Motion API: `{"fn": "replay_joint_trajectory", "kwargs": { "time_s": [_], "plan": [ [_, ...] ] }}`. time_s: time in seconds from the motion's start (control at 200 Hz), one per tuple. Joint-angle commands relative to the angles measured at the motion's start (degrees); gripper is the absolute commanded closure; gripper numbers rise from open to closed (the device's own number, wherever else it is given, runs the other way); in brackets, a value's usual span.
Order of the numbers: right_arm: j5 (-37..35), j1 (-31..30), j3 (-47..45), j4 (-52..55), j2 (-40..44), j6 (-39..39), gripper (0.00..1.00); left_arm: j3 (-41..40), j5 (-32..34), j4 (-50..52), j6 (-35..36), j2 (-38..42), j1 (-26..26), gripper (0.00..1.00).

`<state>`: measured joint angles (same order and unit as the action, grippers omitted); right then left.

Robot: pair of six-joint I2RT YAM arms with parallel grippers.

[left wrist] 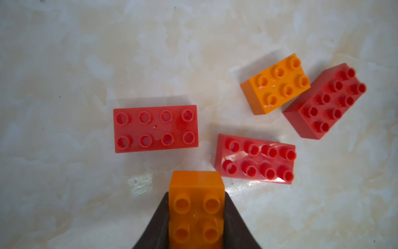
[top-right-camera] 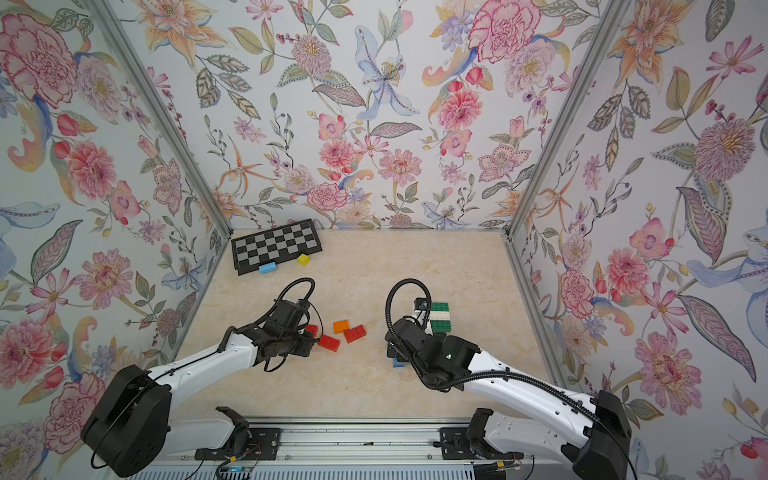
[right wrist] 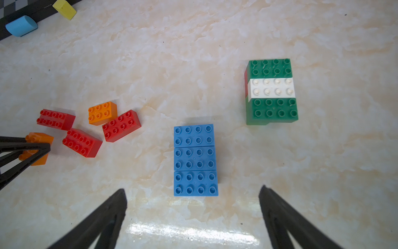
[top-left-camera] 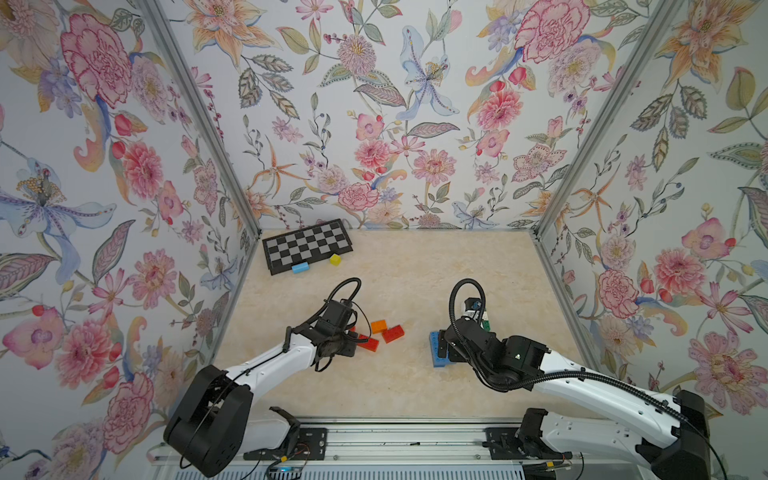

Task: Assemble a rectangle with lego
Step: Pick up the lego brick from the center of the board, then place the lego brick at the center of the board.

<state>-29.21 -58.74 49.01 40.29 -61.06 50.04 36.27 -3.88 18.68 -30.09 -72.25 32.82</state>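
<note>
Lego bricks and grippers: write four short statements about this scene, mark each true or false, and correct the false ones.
1. The left gripper is shut on an orange brick. True.
2. Three blue bricks sit edge to edge in a row. True.
3. The right gripper holds one of them. False: it is open and holds nothing.
4. The white brick lies alone on the table. False: it sits between two green bricks.
</note>
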Motion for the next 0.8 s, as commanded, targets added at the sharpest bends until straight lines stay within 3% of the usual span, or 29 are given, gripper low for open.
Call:
{"fn": "replay_joint_trajectory", "kwargs": {
  "time_s": [0.0, 0.16, 0.355, 0.796],
  "plan": [
    [-2.1, 0.4, 0.7, 1.3, 0.4, -0.1, 0.00, -1.7, 0.7, -2.8, -10.3, 2.9, 5.3, 0.88],
    [-3.2, 0.5, 0.3, 1.3, 2.1, 0.5, 0.00, -2.8, 1.8, -9.5, -19.4, 1.3, 13.5, 0.89],
    [-3.1, 0.7, 0.3, 1.3, 4.4, -1.3, 0.00, -0.9, 4.4, -14.5, -25.4, -5.1, 18.8, 0.87],
    [-1.9, 1.0, -0.9, 1.4, 7.6, -4.7, 0.00, 7.2, 8.1, -12.0, -28.7, -16.9, 21.7, 0.84]
  ]
}}
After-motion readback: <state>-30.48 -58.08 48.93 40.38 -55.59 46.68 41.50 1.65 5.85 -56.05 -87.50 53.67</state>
